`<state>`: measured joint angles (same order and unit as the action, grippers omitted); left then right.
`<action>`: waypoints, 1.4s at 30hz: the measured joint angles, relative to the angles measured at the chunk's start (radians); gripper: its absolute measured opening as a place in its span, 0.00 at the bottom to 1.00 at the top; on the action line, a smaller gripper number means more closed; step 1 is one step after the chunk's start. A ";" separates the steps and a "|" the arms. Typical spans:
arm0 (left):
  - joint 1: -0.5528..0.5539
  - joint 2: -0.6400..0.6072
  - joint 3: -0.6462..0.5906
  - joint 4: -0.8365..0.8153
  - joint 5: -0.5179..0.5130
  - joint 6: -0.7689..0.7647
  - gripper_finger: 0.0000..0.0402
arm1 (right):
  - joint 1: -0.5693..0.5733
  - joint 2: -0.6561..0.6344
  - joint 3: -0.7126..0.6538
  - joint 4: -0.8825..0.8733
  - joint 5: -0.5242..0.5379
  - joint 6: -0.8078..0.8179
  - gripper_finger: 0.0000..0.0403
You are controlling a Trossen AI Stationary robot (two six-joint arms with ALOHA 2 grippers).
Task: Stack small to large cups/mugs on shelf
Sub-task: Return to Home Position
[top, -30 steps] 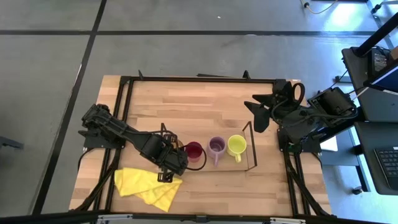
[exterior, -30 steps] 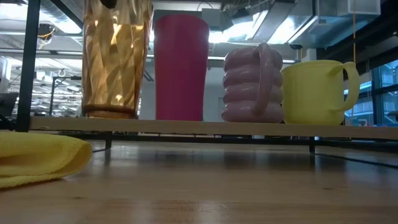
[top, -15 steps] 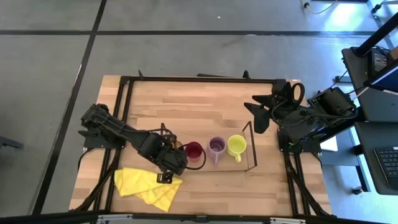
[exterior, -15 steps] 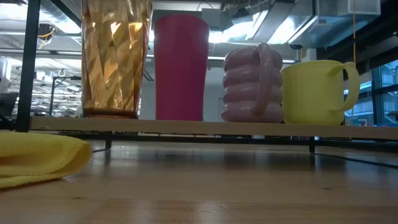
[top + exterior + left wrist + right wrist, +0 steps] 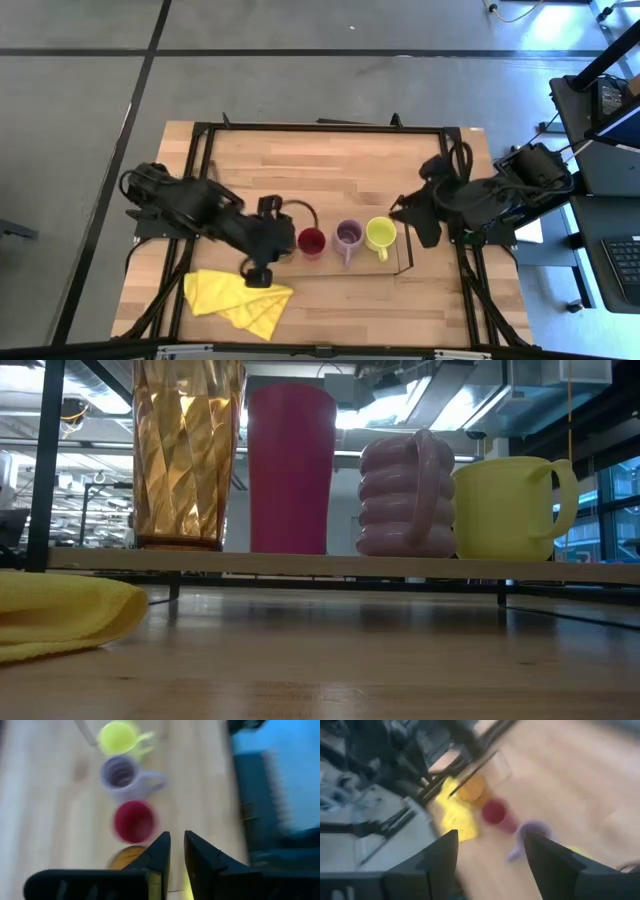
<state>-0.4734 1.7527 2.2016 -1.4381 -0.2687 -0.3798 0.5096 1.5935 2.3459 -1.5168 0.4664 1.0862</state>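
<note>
A low light-wood shelf (image 5: 300,565) with black wire frames at its short ends carries all four vessels in one row. The translucent amber tumbler (image 5: 188,455) stands at the shelf's left end. Next to it come the dark red cup (image 5: 291,470), the ribbed lilac mug (image 5: 405,495) and the yellow-green mug (image 5: 505,508) toward the right end. All are upright and close together. They run from tallest to shortest, so the size ordering looks complete.

The left gripper (image 5: 177,840) hangs above the shelf's left end, well above the amber tumbler. Its fingers are drawn almost together with nothing between them. With every cup placed, it has no reason to hold anything.

The right gripper (image 5: 491,834) hovers off the shelf's right end, near the right edge of the wooden tabletop (image 5: 350,660). Its fingers are about half open and empty.

A crumpled yellow cloth (image 5: 60,615) lies on the tabletop just off the shelf's left end, toward the front edge. It plays no part in the row.

The left arm is pulling clear, and its wrist is already well above the tall tumbler.
</note>
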 joint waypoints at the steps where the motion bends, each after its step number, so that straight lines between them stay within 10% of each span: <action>1: -0.004 0.000 0.040 -0.002 0.041 -0.027 0.12 | 0.001 0.002 0.000 0.009 -0.030 0.030 0.57; 8: -0.078 -0.056 0.114 0.139 0.079 -0.012 0.12 | 0.069 0.019 -0.010 0.047 -0.127 -0.166 0.57; 12: -0.089 -0.106 0.041 0.297 0.071 0.159 0.13 | 0.152 0.022 -0.095 0.116 0.045 -0.265 0.57; 18: 0.009 -0.163 -0.270 0.690 0.377 0.383 0.13 | 0.225 -0.033 -0.333 0.501 0.012 -0.697 0.57; 25: 0.356 -0.374 -0.686 1.032 0.768 0.419 0.13 | 0.124 -0.408 -0.898 0.909 -0.118 -0.842 0.57; 35: 0.866 -0.713 -0.932 0.987 0.766 0.504 0.13 | -0.104 -1.084 -1.499 1.310 -0.193 -1.012 0.57; 42: 0.951 -0.918 -1.317 1.269 0.810 0.335 0.13 | -0.122 -1.274 -1.873 1.653 -0.188 -1.142 0.57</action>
<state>0.4776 0.8348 0.8850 -0.1686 0.5411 -0.0449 0.3879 0.3193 0.4725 0.1362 0.2781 -0.0555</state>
